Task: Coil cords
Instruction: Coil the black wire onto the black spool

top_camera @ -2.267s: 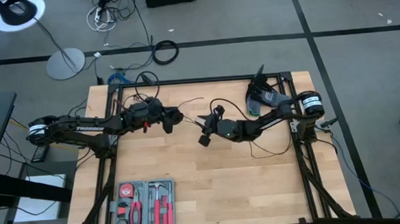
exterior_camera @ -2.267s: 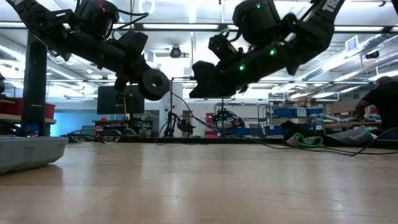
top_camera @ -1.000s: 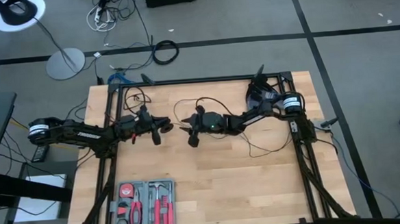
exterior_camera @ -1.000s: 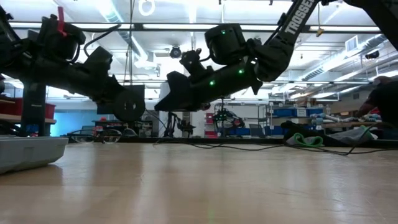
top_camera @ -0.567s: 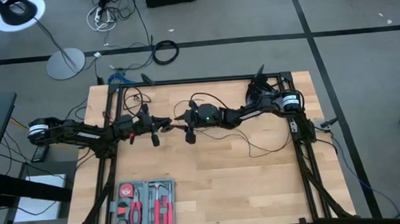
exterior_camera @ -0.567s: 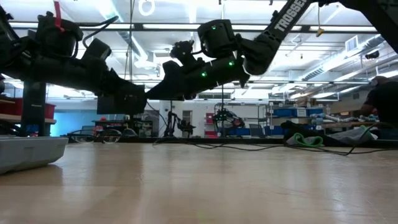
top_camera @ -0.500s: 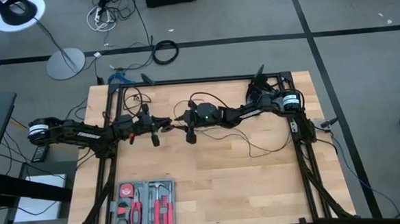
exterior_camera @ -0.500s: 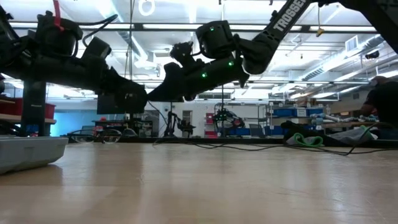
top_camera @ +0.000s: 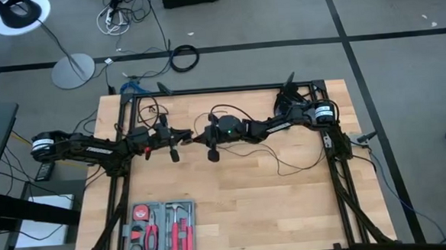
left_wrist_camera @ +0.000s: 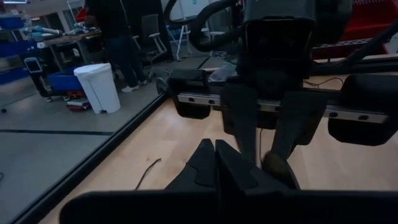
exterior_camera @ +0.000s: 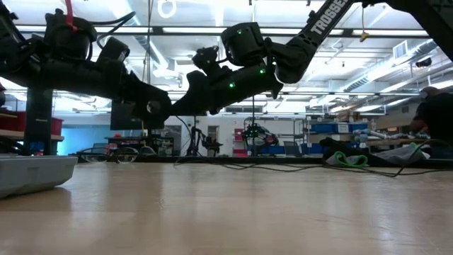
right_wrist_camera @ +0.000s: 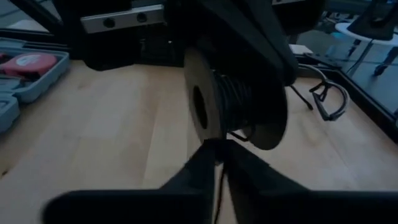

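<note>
My two grippers meet tip to tip above the middle of the table. My left gripper (top_camera: 184,135) (left_wrist_camera: 214,152) comes from the table's left and is shut on a round black puck (right_wrist_camera: 249,112), which has thin black cord wound around its middle. My right gripper (top_camera: 201,135) (right_wrist_camera: 216,149) comes from the right, with its fingers shut just under the puck on the cord (right_wrist_camera: 218,177). The robot's own cable arches over the right arm (top_camera: 224,108), and more of the cord trails slack on the table (top_camera: 290,166). My left gripper holds the puck by its upper part (right_wrist_camera: 242,59), which its dark fingers cover. The puck stands on edge, lifted clear of the table, with the cord coiled between its two round faces. My right gripper pinches the thin cord (right_wrist_camera: 217,163) between its two fingers, right under the puck. The fingers come nearly level from the table's right. The cord runs back between them toward the wrist.
A grey tool case (top_camera: 161,228) with red-handled tools lies at the near left. Black frame rails (top_camera: 229,89) border the table. A dark and green bundle (top_camera: 287,106) sits at the far right corner. A person (exterior_camera: 435,113) shows beyond the table.
My right gripper has gone toward the table's left, until its tips reach the left gripper's. My left gripper has rolled, and the puck's flat face still partly faces the low camera.
</note>
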Robot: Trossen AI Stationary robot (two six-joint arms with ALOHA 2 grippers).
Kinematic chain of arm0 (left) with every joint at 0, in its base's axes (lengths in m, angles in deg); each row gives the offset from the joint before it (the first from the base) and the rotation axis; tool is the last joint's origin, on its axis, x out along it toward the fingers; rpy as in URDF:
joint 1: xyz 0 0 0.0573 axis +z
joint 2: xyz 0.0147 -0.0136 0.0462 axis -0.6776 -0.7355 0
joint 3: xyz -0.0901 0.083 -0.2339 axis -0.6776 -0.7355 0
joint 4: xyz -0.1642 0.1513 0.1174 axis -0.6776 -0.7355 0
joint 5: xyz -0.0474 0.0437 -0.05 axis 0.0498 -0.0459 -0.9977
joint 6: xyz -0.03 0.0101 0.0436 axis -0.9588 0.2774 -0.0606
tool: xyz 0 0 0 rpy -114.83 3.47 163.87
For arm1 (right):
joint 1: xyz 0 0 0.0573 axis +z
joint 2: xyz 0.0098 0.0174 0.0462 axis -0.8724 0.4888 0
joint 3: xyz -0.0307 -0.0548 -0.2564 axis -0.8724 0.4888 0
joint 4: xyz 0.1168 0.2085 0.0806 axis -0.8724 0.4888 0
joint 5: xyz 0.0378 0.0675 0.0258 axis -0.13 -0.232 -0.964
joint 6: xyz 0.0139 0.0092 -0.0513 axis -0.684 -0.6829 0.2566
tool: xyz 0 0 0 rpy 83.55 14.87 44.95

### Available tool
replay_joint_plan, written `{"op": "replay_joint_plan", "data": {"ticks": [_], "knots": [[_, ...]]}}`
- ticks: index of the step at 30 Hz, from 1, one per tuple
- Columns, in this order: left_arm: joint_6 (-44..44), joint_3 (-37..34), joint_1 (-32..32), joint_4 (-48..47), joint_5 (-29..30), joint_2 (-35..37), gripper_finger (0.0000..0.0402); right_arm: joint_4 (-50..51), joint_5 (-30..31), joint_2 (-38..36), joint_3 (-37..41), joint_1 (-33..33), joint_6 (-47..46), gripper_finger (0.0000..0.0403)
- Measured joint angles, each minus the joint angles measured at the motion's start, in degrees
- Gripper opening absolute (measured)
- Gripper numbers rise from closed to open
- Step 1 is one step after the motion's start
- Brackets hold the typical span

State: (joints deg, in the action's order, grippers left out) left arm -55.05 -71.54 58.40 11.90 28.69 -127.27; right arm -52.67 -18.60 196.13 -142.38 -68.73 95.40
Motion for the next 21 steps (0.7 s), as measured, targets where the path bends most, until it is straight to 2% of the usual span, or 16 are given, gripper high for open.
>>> {"op": "replay_joint_plan", "data": {"ticks": [2, 14, 21], "knots": [[-0.4, 0.0, 0.0, 0.0, 0.0, 0.0, 0.0000, 0.1, -0.1, 0.0, 0.0, 0.0, 0.1, 0.0010], [-1.3, 0.0, 0.0, 0.0, 0.0, 0.0, 0.0009, 0.3, 0.5, 0.0, 0.0, 0.0, -0.1, 0.0003], [-4.2, 0.0, 0.0, -0.3, 0.1, 0.0, 0.0055, 1.4, 0.7, 0.0, 0.0, 0.0, -0.1, 0.0001]]}}
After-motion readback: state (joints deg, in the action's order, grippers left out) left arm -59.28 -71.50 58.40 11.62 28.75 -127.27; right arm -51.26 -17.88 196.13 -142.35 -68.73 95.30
